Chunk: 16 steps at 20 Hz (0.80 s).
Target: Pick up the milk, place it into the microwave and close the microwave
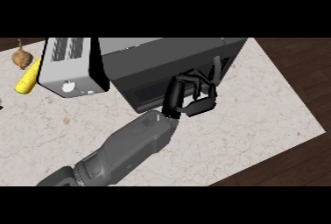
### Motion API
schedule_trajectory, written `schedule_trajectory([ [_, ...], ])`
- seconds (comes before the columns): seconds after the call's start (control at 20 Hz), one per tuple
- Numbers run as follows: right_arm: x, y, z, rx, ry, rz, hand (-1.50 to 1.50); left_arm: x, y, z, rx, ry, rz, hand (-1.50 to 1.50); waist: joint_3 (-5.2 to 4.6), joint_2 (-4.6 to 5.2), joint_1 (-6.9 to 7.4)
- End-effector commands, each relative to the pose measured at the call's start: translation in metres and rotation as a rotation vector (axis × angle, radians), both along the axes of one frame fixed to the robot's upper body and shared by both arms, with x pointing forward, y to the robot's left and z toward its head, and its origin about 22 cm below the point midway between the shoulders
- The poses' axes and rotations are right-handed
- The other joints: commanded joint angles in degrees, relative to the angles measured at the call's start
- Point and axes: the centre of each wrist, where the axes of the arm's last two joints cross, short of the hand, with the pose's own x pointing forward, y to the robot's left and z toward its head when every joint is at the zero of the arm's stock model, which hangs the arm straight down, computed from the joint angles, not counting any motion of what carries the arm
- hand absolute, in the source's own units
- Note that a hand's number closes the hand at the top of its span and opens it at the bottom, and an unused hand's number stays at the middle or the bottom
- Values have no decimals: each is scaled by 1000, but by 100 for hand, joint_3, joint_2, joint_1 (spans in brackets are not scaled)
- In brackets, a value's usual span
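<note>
Item: closing step, one hand at the front of the microwave's door.

Dark grey box-shaped microwave (169, 57) stands at twelve o'clock on the pale marbled stone worktop (258, 113); its dark door looks shut or nearly so, and a light grey toaster stands toward ten o'clock. One black hand (192, 94), on a forearm entering from seven o'clock (which side cannot be told), sits at the oven's door with fingers (202, 78) curled. Milk: not visible, whether inside the hand or the cavity cannot be told. Judged next: press the door fully shut, free the fingers, withdraw. Yellow corn cob (27, 79) and brown onion-like bulb (22, 57) lie at ten o'clock. No legible writing or brand.
</note>
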Motion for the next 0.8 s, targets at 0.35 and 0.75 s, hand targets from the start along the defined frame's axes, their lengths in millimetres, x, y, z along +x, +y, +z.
schedule_trajectory([
  [0.35,-10,-10,9,-4,-6,-10,-150,16,29,-25,47,213,241,150,-34,-19,312],
  [0.75,-21,-13,15,-24,3,-18,-150,9,34,-39,41,229,210,-150,-54,-46,442],
])
